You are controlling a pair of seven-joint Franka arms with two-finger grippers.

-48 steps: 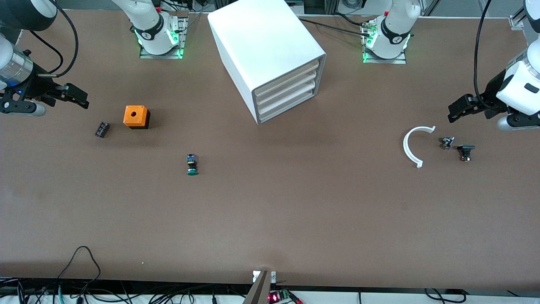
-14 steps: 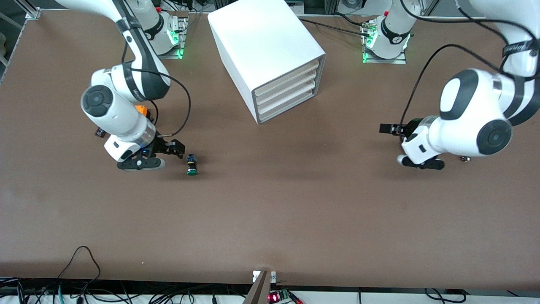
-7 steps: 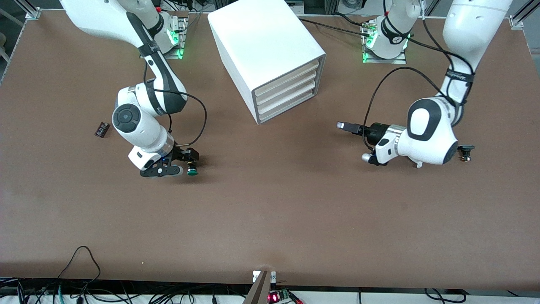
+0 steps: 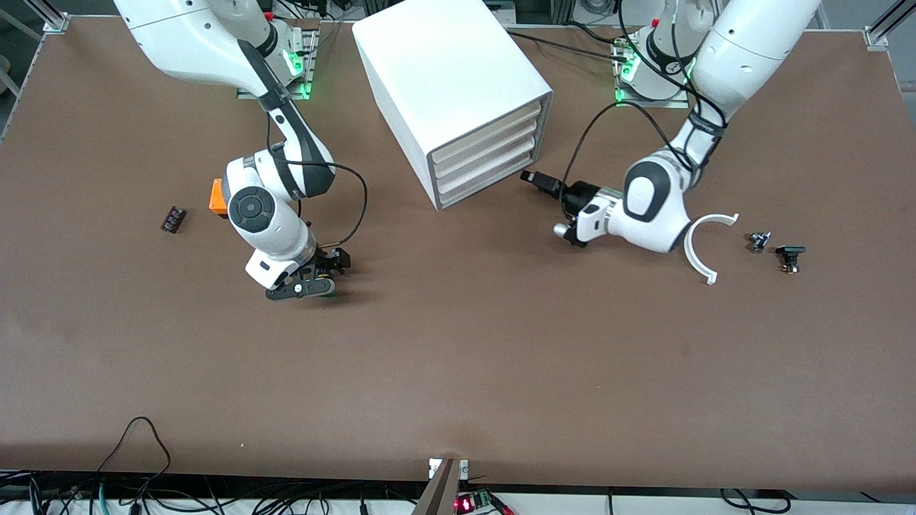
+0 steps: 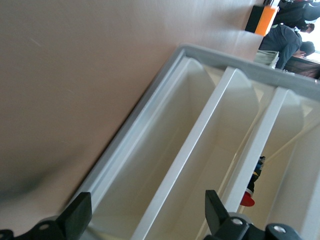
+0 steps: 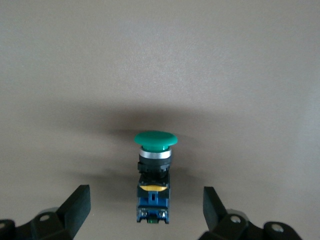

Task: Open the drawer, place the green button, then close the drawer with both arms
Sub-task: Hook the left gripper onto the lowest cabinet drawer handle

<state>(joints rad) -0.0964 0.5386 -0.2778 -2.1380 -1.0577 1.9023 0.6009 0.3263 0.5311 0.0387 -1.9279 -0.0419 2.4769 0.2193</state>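
Observation:
The white cabinet (image 4: 451, 71) stands mid-table with all four drawers shut; the lowest drawer (image 4: 488, 187) lies just above the table. My left gripper (image 4: 531, 177) is open, close in front of the drawer fronts toward their left-arm end. In the left wrist view several drawer (image 5: 160, 160) fronts fill most of the frame between the open fingers of the left gripper (image 5: 147, 215). My right gripper (image 4: 335, 263) is open and low over the button, which it hides in the front view. In the right wrist view the button (image 6: 154, 175) lies on its side, green cap outward, its blue body between the spread fingers of the right gripper (image 6: 145, 210).
An orange box (image 4: 215, 197) shows partly beside the right arm, with a small black part (image 4: 172, 219) toward the right arm's end. A white curved piece (image 4: 700, 249) and two small black parts (image 4: 758, 241) (image 4: 790, 256) lie toward the left arm's end.
Both arms came in from the table ends. The right gripper moved over the button and now straddles it. The left gripper swung past the curved piece to the drawer fronts.

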